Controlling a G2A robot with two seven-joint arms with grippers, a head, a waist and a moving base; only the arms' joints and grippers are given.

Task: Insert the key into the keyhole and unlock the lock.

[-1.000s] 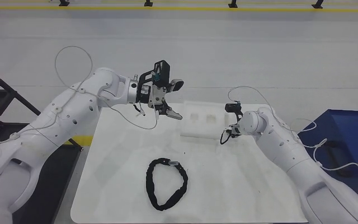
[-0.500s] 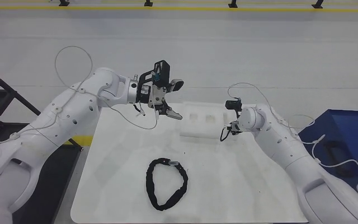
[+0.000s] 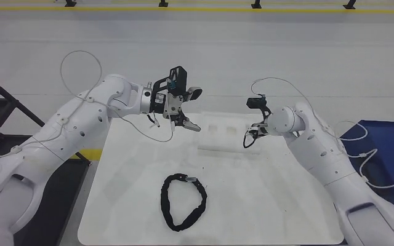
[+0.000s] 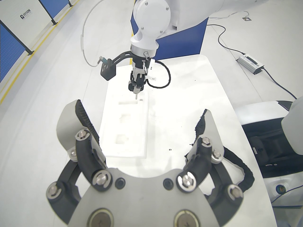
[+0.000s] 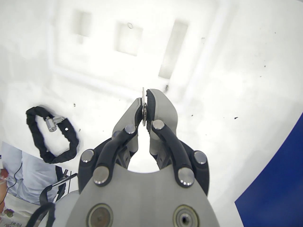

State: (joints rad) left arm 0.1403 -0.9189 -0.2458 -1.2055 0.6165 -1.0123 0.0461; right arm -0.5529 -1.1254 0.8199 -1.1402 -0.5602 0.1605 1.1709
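Nearest on the white counter (image 3: pixel 123 184) lies the black chain lock (image 3: pixel 165 200), a cloth-covered chain bent into a closed ring. Its small shiny silver lock piece (image 3: pixel 189 179) sits at the 12 o'clock part of the ring. The chain lock lies flat, well apart from both arms.

At about 1 o'clock from the ring is the flat white foam tray (image 3: pixel 212 146) with box-shaped holes cut in it. It lies on the far half of the counter.

The right jaws hang over the 3 o'clock end of that tray. They are pressed together, pinching the little flat silver key (image 5: pixel 143 91). The thin end of the key sticks out past the tips and points down at the tray, just above it near one hole. The key is well apart from the chain lock.

The left jaws are up in the air at 12 o'clock from the ring, by the 9 o'clock end of the tray. They are spread wide and hold nothing.

Beside the counter at 3 o'clock is a blue box (image 3: pixel 378 132). Far off, a yellow line (image 3: pixel 197 8) runs across the pale floor
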